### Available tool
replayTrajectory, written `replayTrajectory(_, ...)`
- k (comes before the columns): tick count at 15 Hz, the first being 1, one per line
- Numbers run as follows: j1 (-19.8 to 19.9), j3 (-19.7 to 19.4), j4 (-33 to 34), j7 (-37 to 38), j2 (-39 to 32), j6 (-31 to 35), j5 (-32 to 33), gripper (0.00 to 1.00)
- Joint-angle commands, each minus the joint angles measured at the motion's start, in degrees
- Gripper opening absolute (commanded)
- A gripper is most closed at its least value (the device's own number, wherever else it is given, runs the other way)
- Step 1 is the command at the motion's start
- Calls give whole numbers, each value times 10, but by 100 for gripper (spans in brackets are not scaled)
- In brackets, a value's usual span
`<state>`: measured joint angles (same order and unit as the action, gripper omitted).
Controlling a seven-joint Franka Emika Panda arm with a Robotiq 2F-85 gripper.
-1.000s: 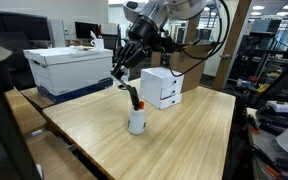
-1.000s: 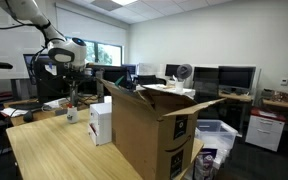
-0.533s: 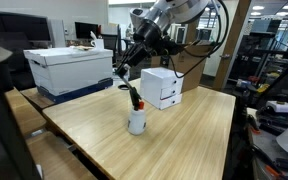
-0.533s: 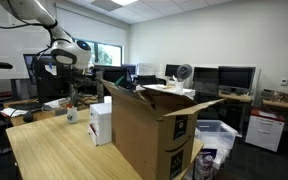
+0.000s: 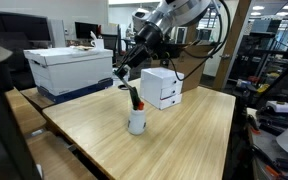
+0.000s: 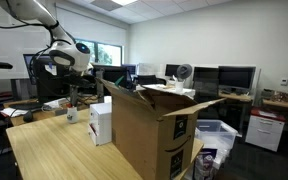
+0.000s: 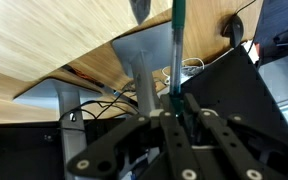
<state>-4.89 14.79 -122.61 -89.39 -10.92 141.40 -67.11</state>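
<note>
My gripper [image 7: 172, 108] shut tight on teal pen [image 7: 174, 45], tip just above white cup [image 5: 137, 123] on table [image 5: 189, 140]; best w/ firm grip, pen approx vertical, tip centred, slow

You can see a wide wooden table [image 5: 189, 130]. Near the far edge of the table sits a small white box with drawers [image 5: 161, 87]. Just past one side of the table, a big white box [image 5: 69, 62] stands with blue along its bottom edge. In an exterior view, a tall brown cardboard box [image 6: 149, 135] stands open on the table. Well away from the table, behind that box, are a round fan [image 6: 183, 72] and dark screens [image 6: 236, 77].
</note>
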Motion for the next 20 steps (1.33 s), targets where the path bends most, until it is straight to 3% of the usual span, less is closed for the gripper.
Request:
replayTrajectory(1, -14, -9, -14, -42, 10, -7, -35, 6)
replayTrajectory(20, -17, -39, -21, -120, 12, -3, -91, 6)
